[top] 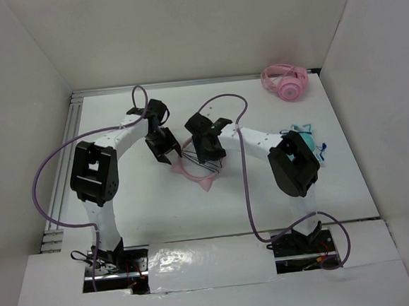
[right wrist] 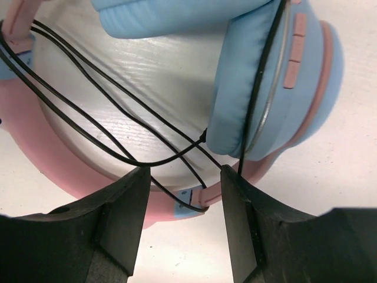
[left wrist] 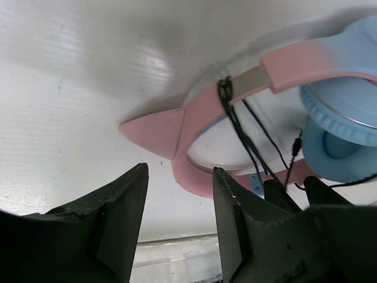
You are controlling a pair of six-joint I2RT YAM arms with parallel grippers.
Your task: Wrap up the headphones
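Winding: left fingers (left wrist: 118, 218) and right fingers (right wrist: 123, 218) both parted, empty; pin headphones (left wrist: 200, 115) with left, pinch one cable (left wrist: 227, 97) strand with right, loop snugly, avoid dragging over surface (left wrist: 88, 71).

Headband (left wrist: 191, 127): pink plastic, smooth, matt.
Slider (left wrist: 250, 81): silvery strip, looks like metal.
Earcups (right wrist: 235, 112): light blue, smooth soft-looking cushions, plastic shells.
Cable (right wrist: 203, 140): thin, black, smooth.
Table (left wrist: 76, 88): white, glossy, faint grain.
Fingers (left wrist: 112, 218): black plastic, matt, slightly rough.
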